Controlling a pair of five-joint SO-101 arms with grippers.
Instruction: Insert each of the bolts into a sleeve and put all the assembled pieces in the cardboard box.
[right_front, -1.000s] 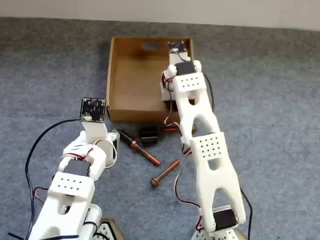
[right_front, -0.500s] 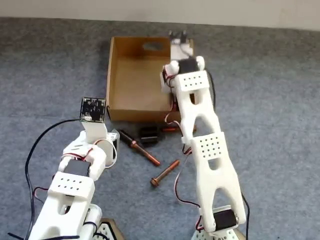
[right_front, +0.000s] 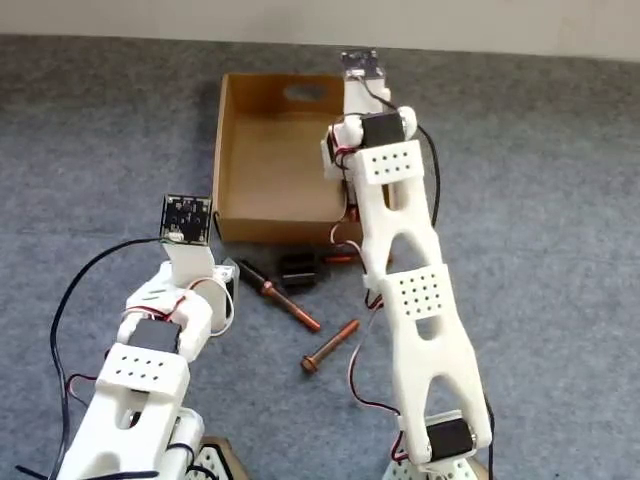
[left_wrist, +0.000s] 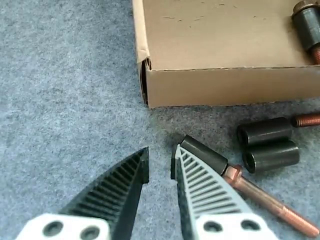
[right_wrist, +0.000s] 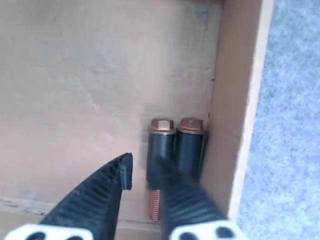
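The cardboard box stands on the carpet at the far middle. Two assembled bolt-and-sleeve pieces lie side by side against its inner wall. Just above them my right gripper hangs nearly closed and empty. My left gripper is slightly open near the box's front corner, holding nothing. Beside its finger lies a bolt with a sleeve on its head. Two loose black sleeves sit close by, with a copper bolt to the right of them. Another bare bolt lies nearer the arms.
Grey carpet covers the whole table. The right arm stretches over the box's right wall, its wires hanging beside the loose parts. Open carpet lies left of the box and on the far right.
The right arm's wrist has risen and tipped toward the box's far side. The left arm and the loose parts on the carpet have stayed put.
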